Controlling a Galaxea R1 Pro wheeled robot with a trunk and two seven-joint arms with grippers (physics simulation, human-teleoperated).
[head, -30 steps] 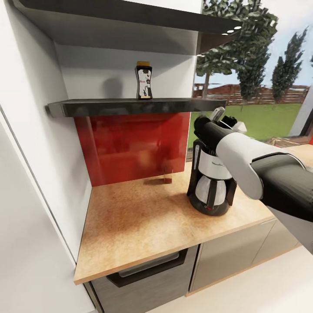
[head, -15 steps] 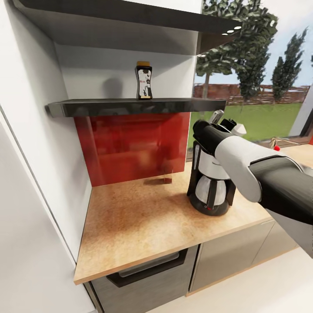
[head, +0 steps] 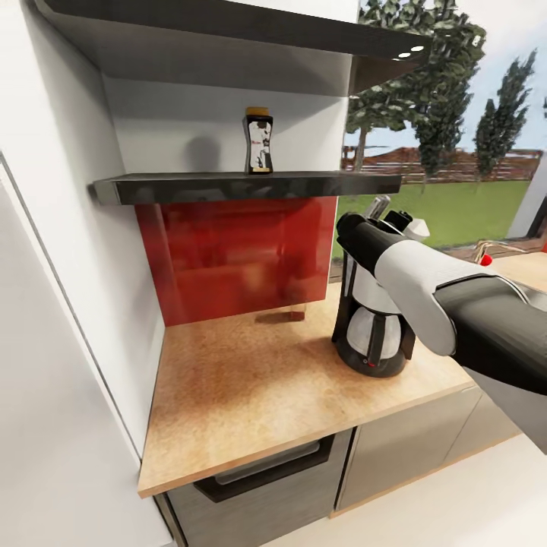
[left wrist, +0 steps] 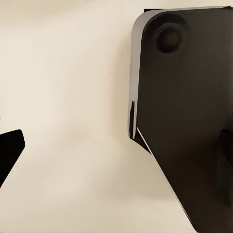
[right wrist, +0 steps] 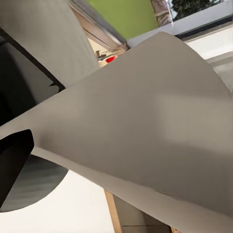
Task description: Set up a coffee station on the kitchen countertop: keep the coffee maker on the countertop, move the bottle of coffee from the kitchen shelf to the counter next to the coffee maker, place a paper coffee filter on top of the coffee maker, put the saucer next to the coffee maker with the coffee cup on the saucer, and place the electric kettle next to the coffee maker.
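Note:
The dark coffee bottle [head: 259, 141] stands upright on the black shelf [head: 228, 186]. Below and to its right, the black and white coffee maker [head: 372, 334] sits on the wooden countertop [head: 243, 387]. My right gripper [head: 389, 215] hovers just over the coffee maker's top, largely hidden behind my own wrist. In the right wrist view a pale paper coffee filter [right wrist: 145, 121] spreads out from the grip beside one dark fingertip [right wrist: 13, 160]. My left gripper [left wrist: 116, 155] is open over cream floor, next to my dark base [left wrist: 184, 121]. Saucer and kettle are out of view.
A red backsplash [head: 235, 251] backs the counter under the shelf. A white wall panel [head: 61, 304] closes the left side, and a second shelf [head: 228, 30] hangs overhead. A window [head: 456, 152] lies behind the coffee maker. A dark drawer front [head: 258, 479] sits under the counter.
My right gripper has sunk a little toward the coffee maker's top. The whole head view has shifted slightly, so the camera moved.

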